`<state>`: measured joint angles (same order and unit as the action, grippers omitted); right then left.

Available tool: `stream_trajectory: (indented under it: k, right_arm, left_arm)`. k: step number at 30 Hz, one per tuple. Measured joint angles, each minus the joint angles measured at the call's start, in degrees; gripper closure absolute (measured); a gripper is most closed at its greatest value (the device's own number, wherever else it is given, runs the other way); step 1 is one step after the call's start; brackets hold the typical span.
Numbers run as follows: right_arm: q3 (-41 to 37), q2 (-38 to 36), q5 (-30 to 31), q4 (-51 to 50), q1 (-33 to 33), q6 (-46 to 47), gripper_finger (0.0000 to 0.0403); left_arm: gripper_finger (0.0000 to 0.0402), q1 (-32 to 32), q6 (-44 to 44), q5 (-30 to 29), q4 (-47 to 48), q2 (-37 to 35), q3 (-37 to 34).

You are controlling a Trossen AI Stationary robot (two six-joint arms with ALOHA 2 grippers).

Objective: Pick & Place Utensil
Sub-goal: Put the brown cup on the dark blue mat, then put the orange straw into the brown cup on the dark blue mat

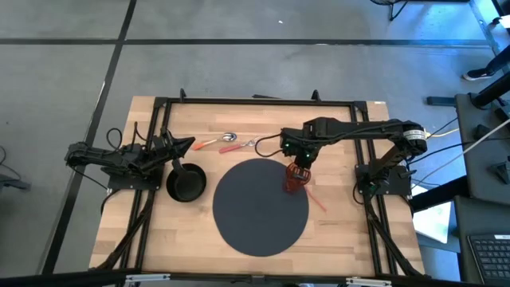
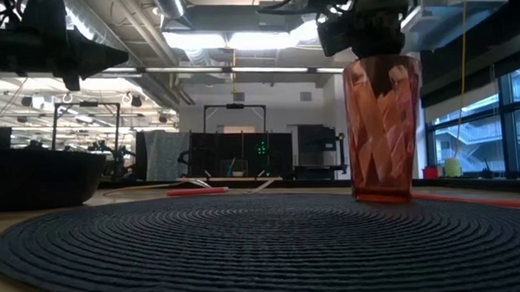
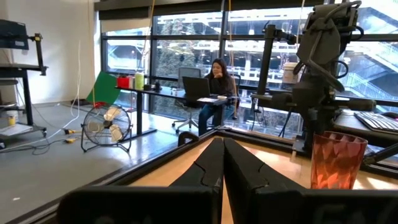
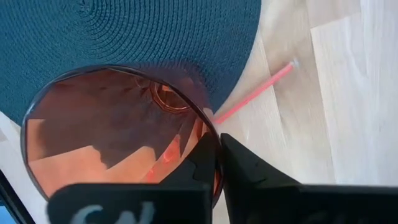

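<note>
While the right gripper (image 1: 300,169) pinches the rim of the red faceted plastic tumbler (image 1: 296,182), standing upright on the round dark woven placemat (image 1: 256,217) at its right edge, the utensils lie beyond the mat. Nearest, just off that edge, is a thin red stick (image 1: 315,199), lying diagonally. Farther off, beyond the mat's far rim, is an orange-handled metal spoon (image 1: 217,141), nearer the left gripper (image 1: 188,144), whose fingers meet on nothing.

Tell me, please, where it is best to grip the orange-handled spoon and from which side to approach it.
Probably grip the orange-handled spoon at mid-handle, coming straight down from above with the fingers across its width. It lies flat on the bare wooden table, its handle long and thin, so a side approach finds little to hold.
</note>
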<state>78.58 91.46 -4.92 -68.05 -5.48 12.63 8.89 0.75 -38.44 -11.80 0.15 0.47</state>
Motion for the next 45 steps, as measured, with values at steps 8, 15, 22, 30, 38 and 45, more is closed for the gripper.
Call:
stream_trajectory:
  k: [8, 15, 22, 30, 38, 45]
  right_arm:
    - [0.01, 0.20, -2.35, 0.96, 0.07, -1.03, 0.0337]
    - [0.85, 0.20, -2.31, -0.25, 0.02, -1.03, 0.0283]
    - [8.87, 0.17, -2.19, -7.51, 0.02, -0.84, 0.0249]
    - [19.76, -3.53, 4.06, -21.48, 1.39, 3.43, 0.0242]
    - [10.27, -20.10, 13.42, -19.77, 9.09, 17.33, 0.0242]
    - [-5.44, -24.52, 9.40, -13.20, 13.87, 29.85, 0.0242]
  left_arm:
    - [0.0398, 0.01, 0.00, -0.02, 0.00, 0.01, 0.00]
    - [0.0398, 0.01, 0.00, -0.04, 0.00, 0.01, 0.00]
    - [0.0398, 0.02, 0.00, -0.06, 0.00, 0.01, 0.01]
    - [0.0398, 0.01, 0.02, -0.25, 1.52, 0.02, 0.00]
    - [0.0398, 0.00, 0.02, -1.50, 1.97, 0.00, 0.02]
    - [0.0398, 0.01, 0.02, -1.58, 1.99, 0.00, 0.00]
